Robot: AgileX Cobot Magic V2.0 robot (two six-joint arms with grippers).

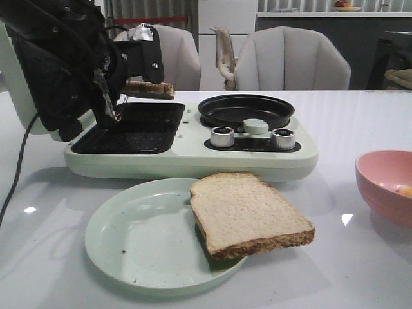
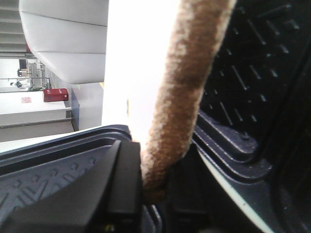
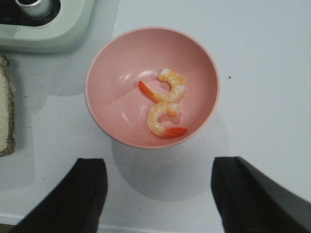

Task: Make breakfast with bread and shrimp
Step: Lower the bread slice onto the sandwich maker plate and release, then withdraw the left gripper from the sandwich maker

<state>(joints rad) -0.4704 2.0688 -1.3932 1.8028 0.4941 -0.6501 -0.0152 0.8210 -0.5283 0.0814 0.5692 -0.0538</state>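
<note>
While the left fingers pinch one bread slice by its crust above the grill plate, lower it flat and centred before letting go — an edge-on drop would tip it. Right fingers hang spread over the pink bowl of shrimp; another slice rests on the plate.

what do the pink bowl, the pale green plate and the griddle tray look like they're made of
Pink bowl: likely plastic or melamine, with a smooth satin surface and soft highlights; ceramic is possible.
Pale green plate: probably the same kind of plastic, matte, thin-rimmed, with faint specks.
Griddle tray: looks like dark non-stick coated metal, matte black with a ribbed pattern, set in a glossy pale green plastic housing.
</note>
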